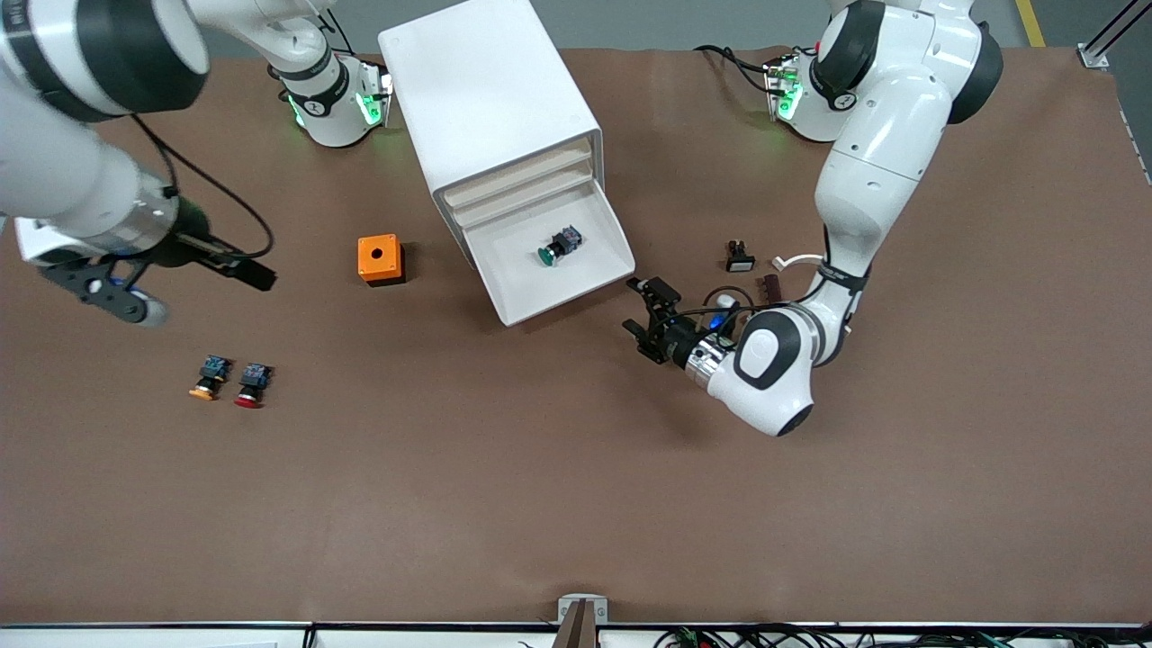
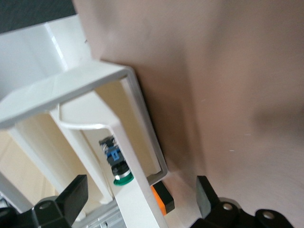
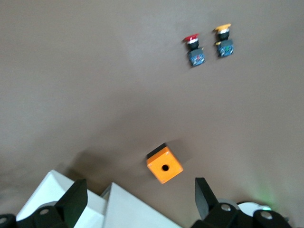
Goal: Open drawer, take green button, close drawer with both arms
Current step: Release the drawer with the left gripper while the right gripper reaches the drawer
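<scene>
The white four-drawer cabinet [image 1: 490, 99] is seen standing near the middle of the table [image 1: 576, 504], with its second-lowest drawer [image 1: 589, 286] pulled out toward the front camera; the two drawers above it are seen pushed in. The green-capped button [image 1: 560, 245] is found lying on its side on the drawer's floor, clear of the drawer's walls, and it is also visible inside the open drawer in the left wrist view [image 2: 115, 164]. The left gripper [image 1: 650, 317] is held low just beside the drawer's front corner toward the left arm's end of the table, pointed at the drawer; its fingers [image 2: 71, 195] are spread wide apart and nothing is held between them, and no contact with the drawer can be confirmed. The right gripper [image 1: 112, 292] is held up over the table at the right arm's end, its fingers [image 3: 73, 202] likewise parted and empty, with the arm moving. A small orange box with a hole [image 1: 379, 259] is noted beside the cabinet toward the right arm's end. An orange-capped button [image 1: 209, 377] and a red-capped button [image 1: 252, 384] are recorded lying just beside each other, nearer to the front camera than the orange box. A small black-and-white part [image 1: 739, 256] and a dark brown part [image 1: 772, 288] are noted near the left arm.
</scene>
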You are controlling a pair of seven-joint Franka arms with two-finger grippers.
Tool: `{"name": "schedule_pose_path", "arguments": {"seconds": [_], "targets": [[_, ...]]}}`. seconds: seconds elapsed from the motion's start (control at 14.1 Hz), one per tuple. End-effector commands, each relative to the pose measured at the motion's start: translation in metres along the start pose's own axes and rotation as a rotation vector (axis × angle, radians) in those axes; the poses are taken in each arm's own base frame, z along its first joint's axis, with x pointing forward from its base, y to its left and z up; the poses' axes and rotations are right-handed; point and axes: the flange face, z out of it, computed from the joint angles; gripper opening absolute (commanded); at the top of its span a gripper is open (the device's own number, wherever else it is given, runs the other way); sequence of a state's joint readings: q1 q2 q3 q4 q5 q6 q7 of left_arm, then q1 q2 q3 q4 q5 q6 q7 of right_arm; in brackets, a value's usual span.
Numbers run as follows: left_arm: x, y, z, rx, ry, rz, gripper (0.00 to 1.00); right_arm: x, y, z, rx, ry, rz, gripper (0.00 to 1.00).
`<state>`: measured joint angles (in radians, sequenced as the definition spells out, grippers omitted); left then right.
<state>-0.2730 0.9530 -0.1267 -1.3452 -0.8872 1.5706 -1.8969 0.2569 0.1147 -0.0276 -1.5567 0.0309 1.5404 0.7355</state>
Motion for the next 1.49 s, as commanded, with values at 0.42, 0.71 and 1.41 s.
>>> {"name": "schedule_pose_path", "arguments": {"seconds": [0.42,0.71,1.41], "targets": [[0.024,-0.03,-0.088,-0.106,0.277,0.611,1.0,-0.096,-0.139,0.062,-0.009,0.028,0.23,1.0],[0.025,-0.051,-0.135,-0.144,0.418,0.912,1.0,-0.126,-0.182,0.097,-0.008,0.041,0.29,1.0],[-0.007,-0.094,-0.21,-0.402,0.792,1.203,1.0,-0.22,-0.265,0.225,-0.087,0.067,0.361,1.0]]}}
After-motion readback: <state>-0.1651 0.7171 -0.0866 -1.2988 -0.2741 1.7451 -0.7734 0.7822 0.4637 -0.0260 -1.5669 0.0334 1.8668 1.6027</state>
